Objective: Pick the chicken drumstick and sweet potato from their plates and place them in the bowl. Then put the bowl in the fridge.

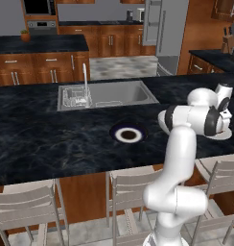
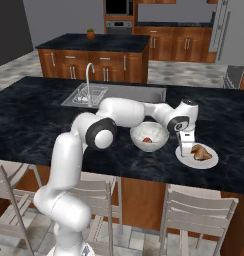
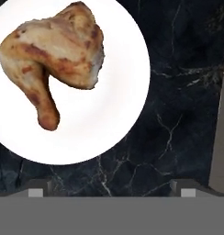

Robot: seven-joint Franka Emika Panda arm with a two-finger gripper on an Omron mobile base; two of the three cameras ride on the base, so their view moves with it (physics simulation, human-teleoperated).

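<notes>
The chicken drumstick (image 3: 49, 59), golden brown, lies on a plain white plate (image 3: 109, 119) at the upper left of the hand view. My gripper (image 3: 110, 189) hangs open above the dark counter beside that plate, nothing between its fingers. From the right base view the gripper (image 2: 182, 146) points down at the left edge of the white plate (image 2: 210, 161), next to the drumstick (image 2: 200, 151). Just left of it stands the pale bowl (image 2: 149, 131) with a reddish-brown piece, seemingly the sweet potato (image 2: 147, 140), inside. A black-rimmed plate (image 1: 116, 129) lies bare mid-counter. The steel fridge (image 1: 162, 29) stands far behind.
A steel sink (image 1: 109, 93) with a tall tap (image 1: 84, 77) is set into the counter behind the plates. Pale stools (image 1: 131, 192) line the counter's near edge. A second dark-topped island (image 1: 40, 45) stands further back.
</notes>
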